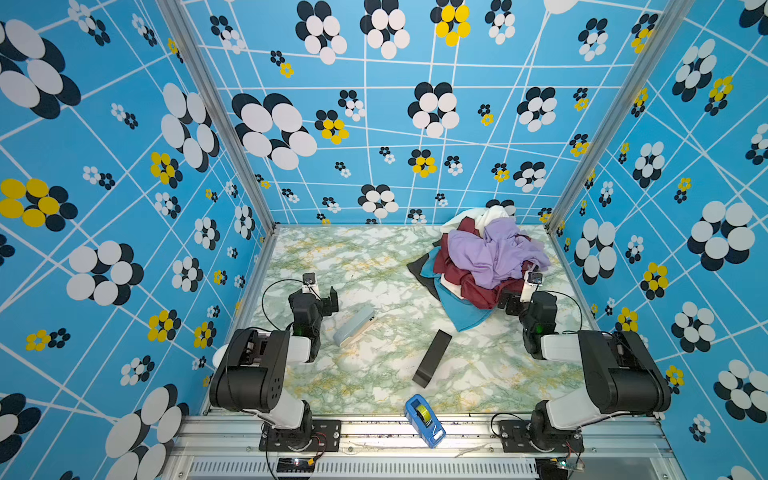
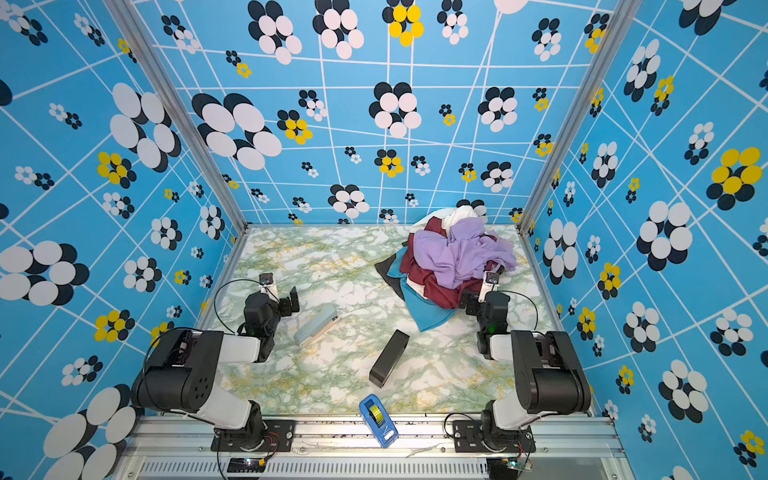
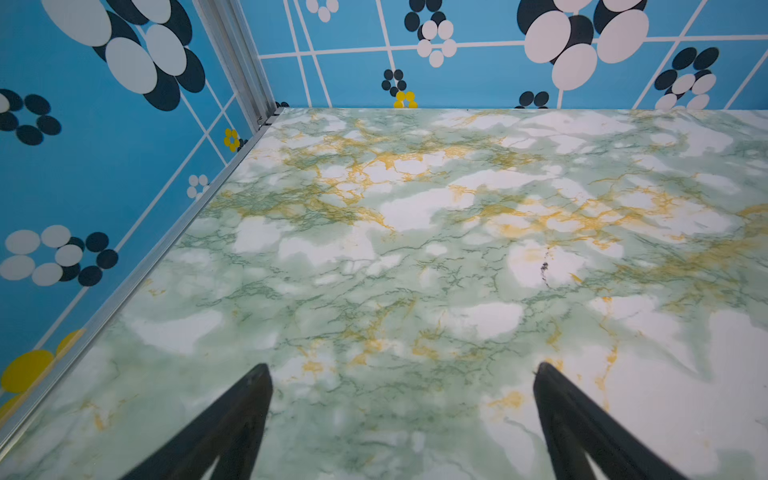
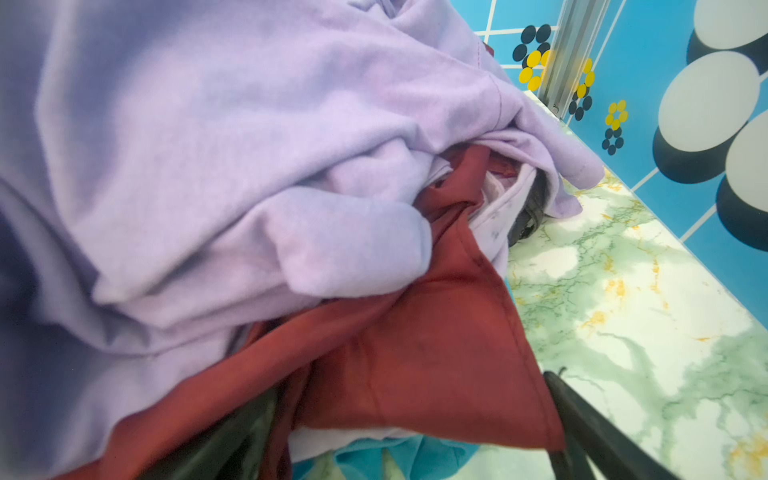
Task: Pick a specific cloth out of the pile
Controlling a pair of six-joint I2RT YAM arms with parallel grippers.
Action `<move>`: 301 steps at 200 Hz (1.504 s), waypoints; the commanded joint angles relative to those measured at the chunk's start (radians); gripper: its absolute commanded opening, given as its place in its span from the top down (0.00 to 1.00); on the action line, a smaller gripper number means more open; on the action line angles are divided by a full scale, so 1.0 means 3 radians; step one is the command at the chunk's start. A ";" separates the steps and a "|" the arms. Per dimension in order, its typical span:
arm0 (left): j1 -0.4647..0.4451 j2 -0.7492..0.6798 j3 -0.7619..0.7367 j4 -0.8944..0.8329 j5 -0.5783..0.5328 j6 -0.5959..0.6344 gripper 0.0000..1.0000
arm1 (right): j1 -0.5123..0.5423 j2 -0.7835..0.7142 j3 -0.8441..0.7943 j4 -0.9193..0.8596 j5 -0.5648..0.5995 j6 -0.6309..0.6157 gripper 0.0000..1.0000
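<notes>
Maroon cloth [image 4: 415, 353] lay straight ahead of the right claw [image 4: 407, 390], a fold between its wide-open, empty jaws at the pile's [image 1: 494, 253] near edge; the left claw [image 3: 401, 365], also open and empty, hung well apart.

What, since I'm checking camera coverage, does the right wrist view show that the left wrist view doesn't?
Right wrist only: the pile, lavender garment over maroon cloth over teal cloth, with the right gripper open around the maroon edge. Left wrist only: the left gripper, open, nothing between its fingers. Both: marble table and blue flowered wall.
</notes>
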 commanded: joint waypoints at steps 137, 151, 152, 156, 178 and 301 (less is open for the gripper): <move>0.0023 -0.0007 0.0045 -0.0011 0.0031 -0.0038 0.01 | 0.0016 0.0000 0.0051 -0.0012 -0.0057 -0.0042 0.01; 0.0023 -0.0006 0.0045 -0.0009 0.0030 -0.0038 0.01 | 0.0017 0.0002 0.0046 -0.0014 -0.0057 -0.0044 0.01; 0.0023 -0.0006 0.0047 -0.0011 0.0030 -0.0038 0.01 | 0.0017 0.0000 0.0048 -0.0014 -0.0057 -0.0046 0.01; 0.0019 -0.0005 0.0048 -0.0011 0.0030 -0.0038 0.01 | 0.0016 0.0003 0.0051 -0.0009 -0.0057 -0.0045 0.01; 0.0022 -0.0007 0.0044 -0.0011 0.0030 -0.0038 0.01 | 0.0016 0.0002 0.0051 -0.0013 -0.0059 -0.0045 0.01; -0.0145 -0.1123 0.0359 -0.1318 -0.0296 -0.0045 0.01 | 0.0024 -0.0641 0.0450 -0.1360 0.0147 0.0163 0.01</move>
